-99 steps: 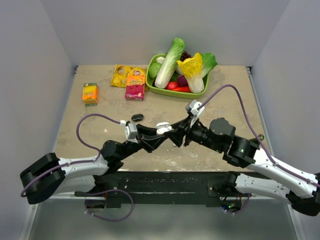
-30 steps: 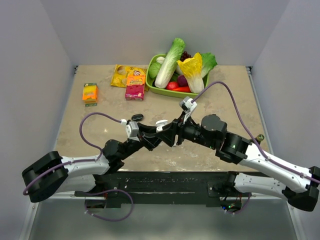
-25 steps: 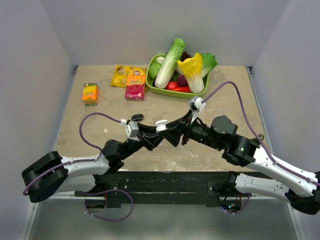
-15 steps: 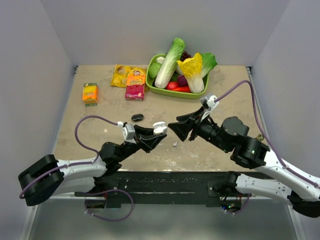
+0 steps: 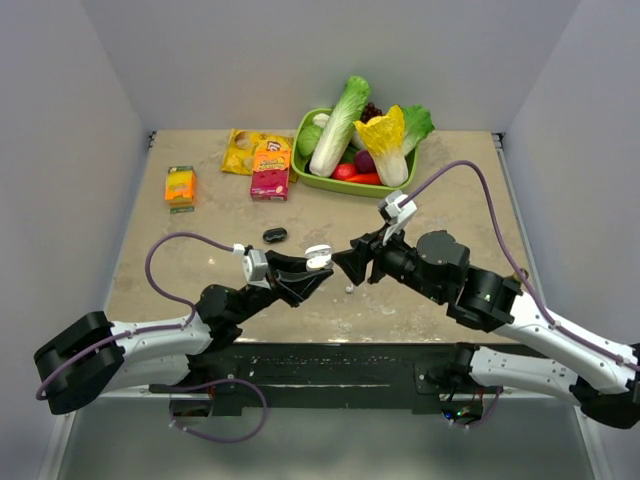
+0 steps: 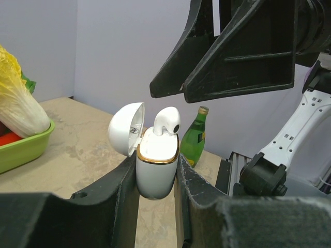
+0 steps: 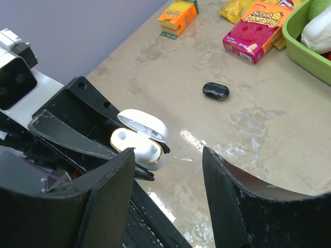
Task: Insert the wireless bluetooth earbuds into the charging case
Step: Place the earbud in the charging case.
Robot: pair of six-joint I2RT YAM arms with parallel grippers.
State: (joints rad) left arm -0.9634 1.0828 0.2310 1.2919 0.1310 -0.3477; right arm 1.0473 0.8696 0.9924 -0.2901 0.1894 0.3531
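Observation:
The charging case [image 6: 156,165] is white with a gold rim, and its lid is open. My left gripper [image 6: 156,178] is shut on its body and holds it above the table. One white earbud [image 6: 166,121] stands in it, stem down and not fully seated. The right wrist view shows the charging case [image 7: 142,142] with the other socket empty. My right gripper [image 7: 169,151] hangs open and empty just right of and above the case. From above, the case [image 5: 318,256] sits close to the right gripper [image 5: 352,264]. A tiny white piece [image 5: 348,289], seemingly the other earbud, lies on the table below them.
A green tray [image 5: 322,183] of vegetables stands at the back. A pink box [image 5: 269,183], an orange box [image 5: 180,186] and a yellow bag [image 5: 243,150] lie at the back left. A small black object [image 5: 275,235] lies beyond the left gripper. A green bottle [image 6: 194,137] stands at the right.
My right gripper drew away to the right from the case, then came back close to it. The tiny white piece on the table came into view. The left gripper kept hold of the case.

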